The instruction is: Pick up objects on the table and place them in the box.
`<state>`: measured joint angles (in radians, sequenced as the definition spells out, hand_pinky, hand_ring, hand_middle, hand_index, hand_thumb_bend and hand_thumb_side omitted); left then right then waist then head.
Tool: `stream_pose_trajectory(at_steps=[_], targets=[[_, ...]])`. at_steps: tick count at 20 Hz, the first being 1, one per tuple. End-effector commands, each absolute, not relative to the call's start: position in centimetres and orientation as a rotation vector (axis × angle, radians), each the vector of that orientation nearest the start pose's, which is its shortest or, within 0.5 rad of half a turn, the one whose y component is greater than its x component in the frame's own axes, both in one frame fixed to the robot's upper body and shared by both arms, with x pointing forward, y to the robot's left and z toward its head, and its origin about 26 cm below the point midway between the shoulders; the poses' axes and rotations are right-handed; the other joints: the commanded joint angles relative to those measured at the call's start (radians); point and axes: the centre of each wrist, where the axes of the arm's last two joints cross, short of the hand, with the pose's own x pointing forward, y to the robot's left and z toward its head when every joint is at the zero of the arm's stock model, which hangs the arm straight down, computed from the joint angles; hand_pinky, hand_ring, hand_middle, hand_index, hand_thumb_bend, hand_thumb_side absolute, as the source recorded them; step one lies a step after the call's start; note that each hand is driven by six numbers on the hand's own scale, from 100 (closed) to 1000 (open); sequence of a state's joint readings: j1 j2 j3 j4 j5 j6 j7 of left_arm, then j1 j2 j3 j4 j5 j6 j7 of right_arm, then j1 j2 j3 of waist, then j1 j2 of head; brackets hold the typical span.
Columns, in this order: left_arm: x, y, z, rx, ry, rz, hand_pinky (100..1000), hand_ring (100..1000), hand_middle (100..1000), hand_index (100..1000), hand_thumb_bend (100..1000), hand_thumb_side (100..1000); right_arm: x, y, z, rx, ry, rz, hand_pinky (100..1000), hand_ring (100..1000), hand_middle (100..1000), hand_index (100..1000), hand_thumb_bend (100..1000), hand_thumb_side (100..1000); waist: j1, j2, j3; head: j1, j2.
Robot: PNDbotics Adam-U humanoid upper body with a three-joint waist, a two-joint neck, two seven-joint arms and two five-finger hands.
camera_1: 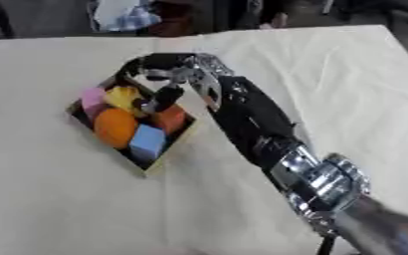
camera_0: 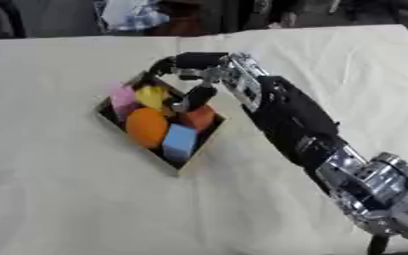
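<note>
- Your right hand point(camera_0: 190, 67) hangs over the far corner of the box point(camera_0: 196, 153); one dark finger point(camera_0: 199, 96) points down among the objects, but you can't tell whether the hand is grasping anything or has let go.
- That finger's tip sits between the yellow piece point(camera_0: 150, 95) and the reddish-orange block point(camera_0: 200, 118), seemingly touching them.
- The box is a shallow, dark-lined oblong tray with pale edges, turned corner-on to you.
- Inside lie a smooth orange ball point(camera_0: 146, 126), a light blue block point(camera_0: 179, 141) and a pink piece point(camera_0: 122, 97), packed close together.
- The hand hides the box's far corner.
- A creased cream cloth point(camera_0: 59, 199) covers the table.
- Your forearm, black with silver joints, runs off the lower right edge.
</note>
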<state>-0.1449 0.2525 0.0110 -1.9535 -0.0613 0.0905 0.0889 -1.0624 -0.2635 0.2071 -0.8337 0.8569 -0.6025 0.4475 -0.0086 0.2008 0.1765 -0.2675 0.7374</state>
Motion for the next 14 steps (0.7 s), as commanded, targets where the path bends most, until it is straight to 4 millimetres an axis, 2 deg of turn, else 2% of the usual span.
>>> stream_pose_trajectory(at_steps=[1, 7, 10, 12, 14], targets=[[28.8, 27.2, 14.6, 0.299, -2.018, -0.21, 759, 558, 613, 750, 116, 752, 49.2, -19.5, 23.9, 0.756, 2.374, -2.569, 880, 910, 949, 978, 137, 552, -0.013, -0.034, -0.004, 0.007, -0.006], [28.7, 27.4, 14.5, 0.309, -2.012, -0.208, 760, 559, 615, 750, 111, 755, 48.5, -20.8, 26.6, 0.744, 2.508, -2.452, 878, 908, 940, 977, 100, 525, -0.017, -0.037, -0.017, 0.018, -0.005], [28.7, 27.5, 14.4, 0.316, -2.009, -0.199, 760, 560, 615, 750, 109, 757, 47.8, -21.8, 27.7, 0.75, 2.605, -2.316, 873, 902, 927, 974, 100, 459, -0.018, -0.036, -0.025, 0.03, -0.004], [28.7, 27.6, 14.3, 0.325, -2.005, -0.191, 759, 560, 615, 750, 107, 759, 47.0, -23.2, 28.5, 0.771, 2.664, -2.199, 864, 892, 909, 969, 100, 403, -0.019, -0.035, -0.032, 0.04, -0.003], [28.7, 27.8, 14.3, 0.336, -2.002, -0.182, 759, 560, 615, 750, 107, 759, 46.1, -25.0, 29.2, 0.808, 2.731, -2.075, 862, 889, 905, 968, 100, 392, -0.021, -0.034, -0.038, 0.049, -0.003]])
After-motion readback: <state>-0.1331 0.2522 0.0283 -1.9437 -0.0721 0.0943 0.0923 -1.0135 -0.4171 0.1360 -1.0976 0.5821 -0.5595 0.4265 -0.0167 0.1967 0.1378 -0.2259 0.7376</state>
